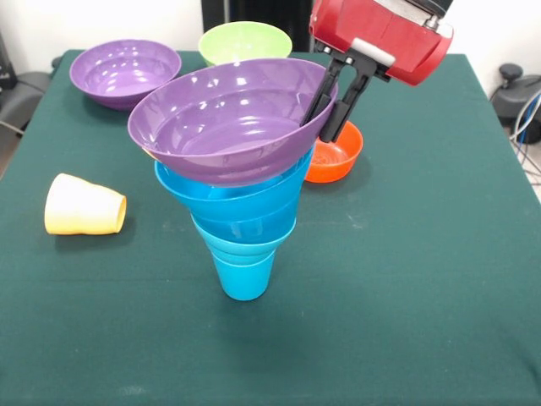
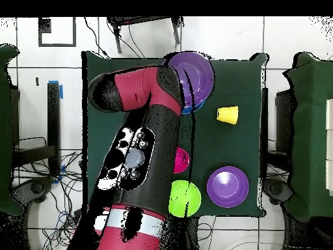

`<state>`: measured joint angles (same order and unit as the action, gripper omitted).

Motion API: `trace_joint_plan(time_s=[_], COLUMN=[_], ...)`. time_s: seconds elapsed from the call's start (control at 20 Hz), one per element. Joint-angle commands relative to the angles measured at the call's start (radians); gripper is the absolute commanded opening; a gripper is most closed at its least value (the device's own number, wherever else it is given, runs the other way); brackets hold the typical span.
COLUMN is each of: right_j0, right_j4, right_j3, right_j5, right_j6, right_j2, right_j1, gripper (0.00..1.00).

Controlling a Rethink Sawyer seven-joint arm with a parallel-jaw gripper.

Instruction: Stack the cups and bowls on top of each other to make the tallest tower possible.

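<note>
The tower stands mid-table: a sky-blue cup [image 1: 245, 275] with blue bowls [image 1: 245, 207] nested in its mouth. A large purple bowl [image 1: 224, 123] sits tilted on top, its left side lower. My gripper [image 1: 327, 114] comes down from the upper right and is shut on this bowl's right rim, one finger inside and one outside. In the overhead view the purple bowl [image 2: 195, 75] shows beside my arm, with a sliver of blue bowl [image 2: 194, 108] under it. The pale yellow cup [image 1: 83, 205] lies on its side at the left, also seen in the overhead view [image 2: 227, 114].
A second purple bowl [image 1: 124, 72] and a lime green bowl [image 1: 245, 41] sit at the far edge; they also show in the overhead view [image 2: 227, 187] [image 2: 185, 198]. An orange bowl [image 1: 338, 156] sits just behind the tower below my gripper. A reddish bowl [image 2: 181, 160] shows beside my arm.
</note>
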<state>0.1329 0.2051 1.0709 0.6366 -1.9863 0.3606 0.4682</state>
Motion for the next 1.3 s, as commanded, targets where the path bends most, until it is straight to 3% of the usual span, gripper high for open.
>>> trace_joint_plan(time_s=[0.05,1.3], right_j0=[-0.018,-0.001], right_j4=[0.11,0.153], right_j3=[0.083,0.086], right_j5=[-0.052,-0.08], right_j6=[0.125,0.065], right_j2=[-0.114,-0.085], right_j1=[-0.052,-0.067], gripper=[0.0,0.0])
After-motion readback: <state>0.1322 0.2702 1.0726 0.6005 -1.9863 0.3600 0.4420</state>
